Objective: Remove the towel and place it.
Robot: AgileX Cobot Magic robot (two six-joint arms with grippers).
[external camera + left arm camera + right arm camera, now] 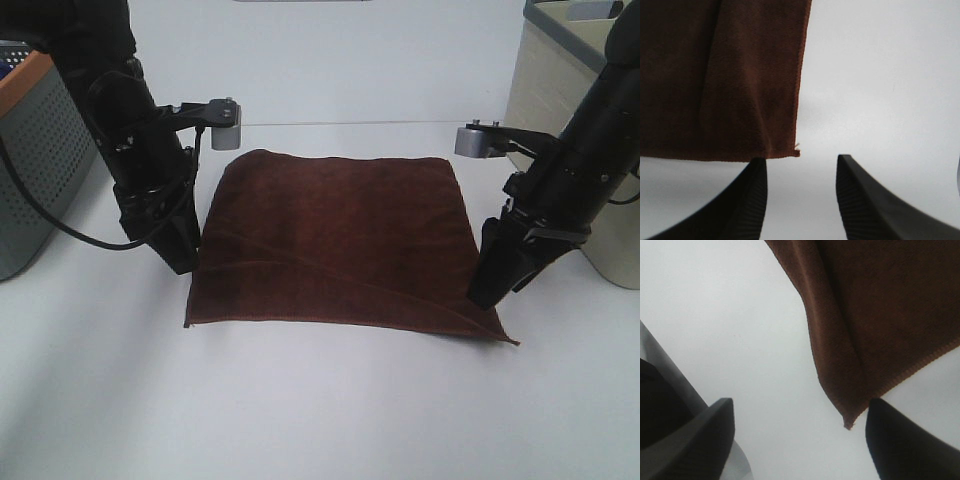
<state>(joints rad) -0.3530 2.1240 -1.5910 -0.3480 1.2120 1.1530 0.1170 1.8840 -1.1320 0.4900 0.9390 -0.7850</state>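
The towel (340, 240) is a dark reddish-brown cloth lying spread flat on the white table, with a diagonal crease across it. My left gripper (180, 258) stands at the towel's left edge, pointing down, open and empty; its wrist view shows the towel (720, 75) with its corner just beyond the two open fingers (752, 200). My right gripper (490, 290) stands at the towel's right edge near the front right corner, open and empty; its wrist view shows that corner of the towel (875, 325) between the spread fingers (900, 440).
A grey perforated basket (30, 160) with an orange rim stands at the far left. A cream bin (570, 110) with a grey rim stands at the back right, behind the right arm. The white table (320, 410) extends in front of the towel.
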